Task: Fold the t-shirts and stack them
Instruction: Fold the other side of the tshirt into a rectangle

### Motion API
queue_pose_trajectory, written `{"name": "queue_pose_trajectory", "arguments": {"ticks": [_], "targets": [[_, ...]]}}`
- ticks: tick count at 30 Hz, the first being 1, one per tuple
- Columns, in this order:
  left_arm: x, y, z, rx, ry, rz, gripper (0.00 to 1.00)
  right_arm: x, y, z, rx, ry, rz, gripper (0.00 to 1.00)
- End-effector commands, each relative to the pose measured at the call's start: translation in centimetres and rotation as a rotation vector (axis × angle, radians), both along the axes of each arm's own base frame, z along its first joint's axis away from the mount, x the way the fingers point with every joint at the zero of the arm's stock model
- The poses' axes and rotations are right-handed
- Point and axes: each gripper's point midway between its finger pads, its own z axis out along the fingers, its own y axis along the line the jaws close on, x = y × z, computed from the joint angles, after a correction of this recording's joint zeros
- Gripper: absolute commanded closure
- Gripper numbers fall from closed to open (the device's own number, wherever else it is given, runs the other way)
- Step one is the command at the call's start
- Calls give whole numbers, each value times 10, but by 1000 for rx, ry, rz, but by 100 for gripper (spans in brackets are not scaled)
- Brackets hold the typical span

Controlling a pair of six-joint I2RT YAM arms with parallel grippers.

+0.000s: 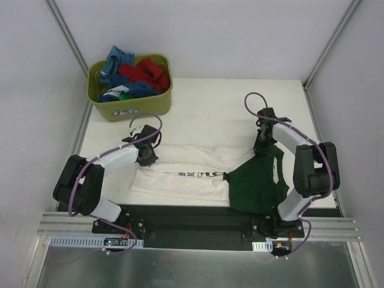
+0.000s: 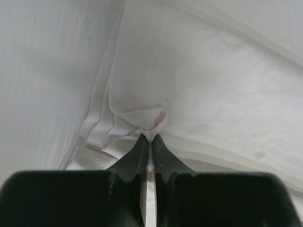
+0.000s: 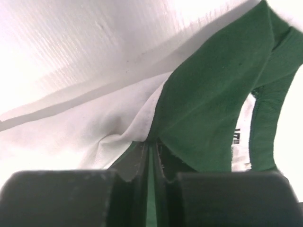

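A cream t-shirt (image 1: pixel 186 177) with dark green sleeves (image 1: pixel 258 187) lies folded in a long band across the near part of the table, black print showing along its middle. My left gripper (image 1: pixel 147 157) is at its far left edge, shut on a pinched fold of cream cloth (image 2: pixel 149 120); the left wrist view shows the gripper (image 2: pixel 149 137) with cloth between its tips. My right gripper (image 1: pixel 262 147) is at the far right edge. In the right wrist view this gripper (image 3: pixel 152 142) is shut where the green sleeve (image 3: pixel 208 104) meets the cream body (image 3: pixel 94 137).
An olive-green tub (image 1: pixel 129 109) stands at the table's far left corner, holding more t-shirts, blue (image 1: pixel 117 60) and red (image 1: pixel 144 72) among them. White table (image 1: pixel 210 114) stretches between the tub and the arms. Walls close in on both sides.
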Motion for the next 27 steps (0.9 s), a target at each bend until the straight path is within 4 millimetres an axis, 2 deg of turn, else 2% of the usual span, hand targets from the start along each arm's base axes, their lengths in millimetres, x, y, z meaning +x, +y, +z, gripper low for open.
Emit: {"name": "queue_pose_trajectory", "arguments": {"ticks": [1, 8, 11, 16, 19, 21, 22, 23, 24, 25, 26, 27], "targets": [[6, 4, 12, 0, -45, 10, 100, 17, -9, 26, -44, -83, -16, 99], [16, 10, 30, 19, -114, 27, 100, 19, -14, 59, -65, -132, 3, 99], [20, 12, 38, 20, -145, 33, 100, 17, -15, 67, -71, -117, 15, 99], [28, 16, 46, 35, -171, 39, 100, 24, -13, 83, -70, -114, 30, 99], [34, 17, 47, 43, -169, 46, 100, 35, -12, 86, -70, -108, 41, 98], [39, 20, 46, 46, -165, 61, 100, 43, -13, 79, -83, -89, 49, 94], [39, 22, 42, 55, -153, 70, 100, 53, -14, 81, -91, -106, 48, 94], [42, 23, 42, 56, -152, 76, 100, 58, -15, 69, -101, -74, 49, 91], [45, 26, 42, 60, -152, 89, 100, 64, -17, 66, -101, -68, 46, 89], [48, 29, 41, 68, -153, 96, 100, 69, -17, 62, -98, -64, 46, 86], [53, 29, 40, 76, -150, 98, 100, 76, -16, 55, -90, -49, 46, 76], [56, 31, 40, 78, -147, 104, 100, 79, -15, 52, -76, -43, 44, 71]]}}
